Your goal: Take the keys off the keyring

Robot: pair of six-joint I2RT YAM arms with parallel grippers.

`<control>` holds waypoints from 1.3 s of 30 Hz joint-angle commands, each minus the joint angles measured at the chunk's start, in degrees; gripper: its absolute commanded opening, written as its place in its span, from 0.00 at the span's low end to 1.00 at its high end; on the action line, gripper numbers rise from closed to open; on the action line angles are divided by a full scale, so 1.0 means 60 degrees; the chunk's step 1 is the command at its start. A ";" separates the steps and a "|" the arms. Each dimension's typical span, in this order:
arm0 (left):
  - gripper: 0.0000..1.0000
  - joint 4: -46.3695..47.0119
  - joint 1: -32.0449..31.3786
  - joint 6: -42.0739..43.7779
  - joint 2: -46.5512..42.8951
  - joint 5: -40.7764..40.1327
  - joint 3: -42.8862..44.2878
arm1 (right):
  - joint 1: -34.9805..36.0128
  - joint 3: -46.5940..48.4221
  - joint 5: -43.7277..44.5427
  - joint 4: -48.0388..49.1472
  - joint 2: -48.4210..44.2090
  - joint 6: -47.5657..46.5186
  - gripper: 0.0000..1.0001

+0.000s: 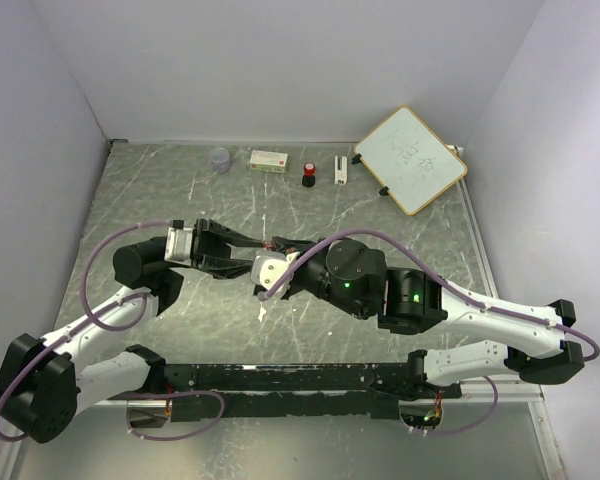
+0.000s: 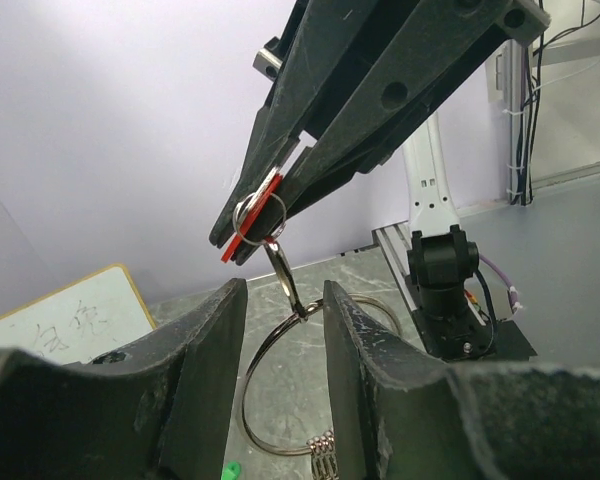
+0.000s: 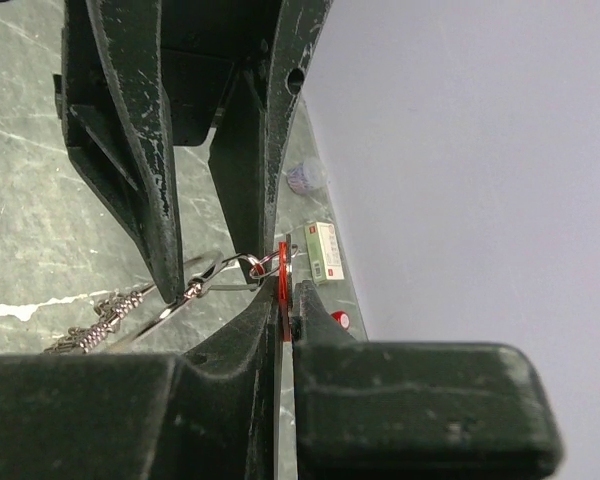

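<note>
My right gripper (image 1: 278, 248) is shut on the red key (image 3: 283, 265), which stands edge-on between its pads. In the left wrist view the red key (image 2: 248, 228) sits in that gripper's tips with a small silver loop (image 2: 260, 213) around it. A clip links this loop to the large silver keyring (image 2: 252, 400), which hangs in the air. The green key (image 2: 230, 468) shows at the bottom edge, beside a beaded chain (image 2: 325, 455). My left gripper (image 2: 285, 295) is open, its fingers on either side of the clip and ring. The two grippers meet tip to tip above mid-table.
At the back of the table stand a clear cup (image 1: 221, 158), a white and green box (image 1: 269, 160), a black knob with a red top (image 1: 308, 176), a small white piece (image 1: 341, 168) and a tilted whiteboard (image 1: 410, 160). A black rail runs along the near edge.
</note>
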 commanded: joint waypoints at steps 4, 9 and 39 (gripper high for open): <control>0.47 0.1044 0.0087 -0.0542 0.0413 0.0211 -0.0098 | 0.0064 -0.0034 -0.0255 0.0496 -0.0057 -0.0185 0.00; 0.47 0.1340 0.0087 -0.0713 0.0466 0.0225 -0.0083 | 0.0064 -0.0129 -0.0409 0.0561 -0.0119 -0.0263 0.00; 0.32 0.2789 0.0098 -0.1776 0.0974 0.0368 -0.0115 | 0.0062 -0.0500 -0.0423 0.1075 -0.0204 -0.0633 0.00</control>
